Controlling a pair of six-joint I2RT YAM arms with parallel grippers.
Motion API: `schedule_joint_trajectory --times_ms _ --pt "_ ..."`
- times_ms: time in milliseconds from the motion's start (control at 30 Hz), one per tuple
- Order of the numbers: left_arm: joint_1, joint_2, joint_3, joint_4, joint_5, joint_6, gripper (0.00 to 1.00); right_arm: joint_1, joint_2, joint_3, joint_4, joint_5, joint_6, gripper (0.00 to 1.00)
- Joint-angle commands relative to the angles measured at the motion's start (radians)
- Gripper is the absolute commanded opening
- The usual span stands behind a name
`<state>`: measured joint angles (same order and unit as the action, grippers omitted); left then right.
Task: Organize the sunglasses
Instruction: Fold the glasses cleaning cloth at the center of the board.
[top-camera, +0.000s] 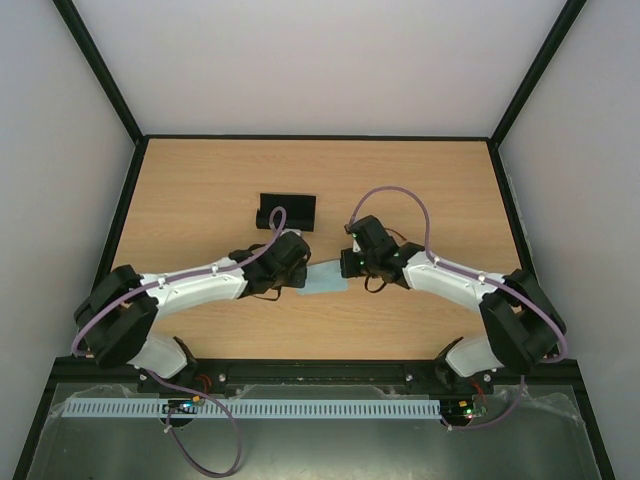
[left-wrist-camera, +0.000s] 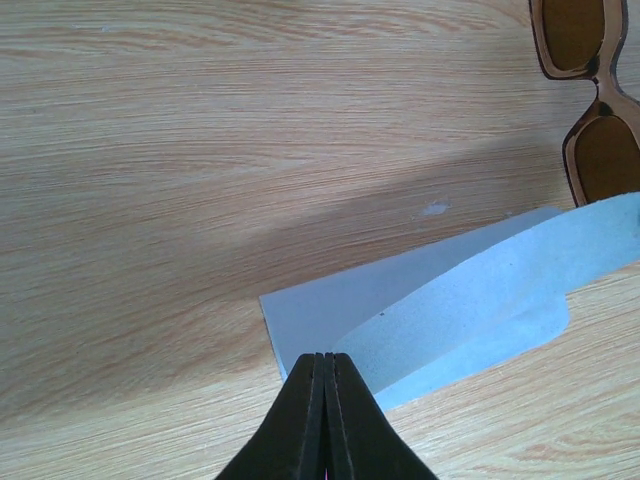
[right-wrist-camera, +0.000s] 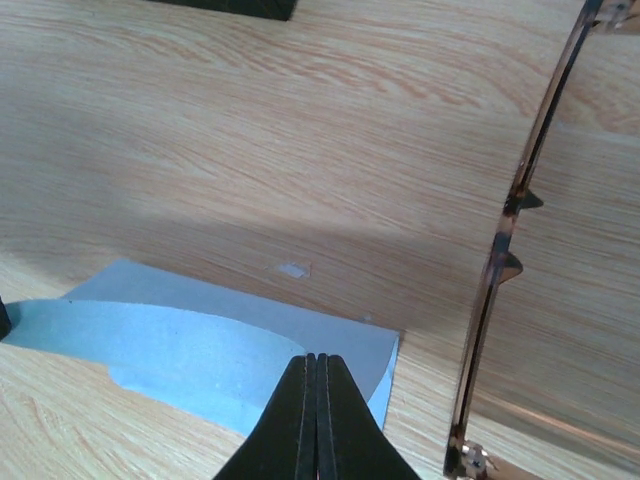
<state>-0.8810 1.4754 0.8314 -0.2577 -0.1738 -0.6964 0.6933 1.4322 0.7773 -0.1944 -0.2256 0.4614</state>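
The sunglasses (left-wrist-camera: 590, 100), brown-framed with tinted-looking lenses, lie on the wooden table just beyond a light blue cloth (left-wrist-camera: 450, 310). In the right wrist view the sunglasses (right-wrist-camera: 505, 240) show edge-on at the right, beside the cloth (right-wrist-camera: 180, 345). From above, the cloth (top-camera: 325, 280) sits between the two arms and the sunglasses are mostly hidden under the right gripper. My left gripper (left-wrist-camera: 325, 355) is shut on the cloth's near left edge, which curls up into the jaws. My right gripper (right-wrist-camera: 317, 357) is shut on the cloth's near right edge, lifted in the same way.
A black oblong case (top-camera: 287, 210) lies on the table behind the left gripper (top-camera: 302, 278), and its edge shows at the top of the right wrist view (right-wrist-camera: 230, 8). The right gripper (top-camera: 346, 274) faces the left one across the cloth. Dark-framed walls surround the table (top-camera: 200, 180).
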Motion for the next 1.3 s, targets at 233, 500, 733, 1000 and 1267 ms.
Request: schedule_joint_trajectory --times_ms 233,500,733,1000,1267 --pt "-0.029 -0.048 -0.037 -0.018 -0.02 -0.031 0.02 0.047 -0.048 -0.041 0.001 0.05 0.035 0.01" --pt "-0.058 -0.067 -0.083 0.001 -0.018 -0.067 0.02 0.068 -0.053 -0.061 0.008 0.056 0.047 0.01" --pt "-0.07 -0.066 -0.102 0.011 -0.017 -0.081 0.02 0.078 -0.057 -0.089 0.025 0.06 0.061 0.01" --pt "-0.084 -0.066 -0.098 0.011 -0.018 -0.087 0.02 0.083 -0.074 -0.099 0.026 0.07 0.067 0.01" --pt "-0.096 -0.065 -0.1 0.008 -0.02 -0.093 0.02 0.082 -0.086 -0.093 0.016 0.08 0.066 0.01"
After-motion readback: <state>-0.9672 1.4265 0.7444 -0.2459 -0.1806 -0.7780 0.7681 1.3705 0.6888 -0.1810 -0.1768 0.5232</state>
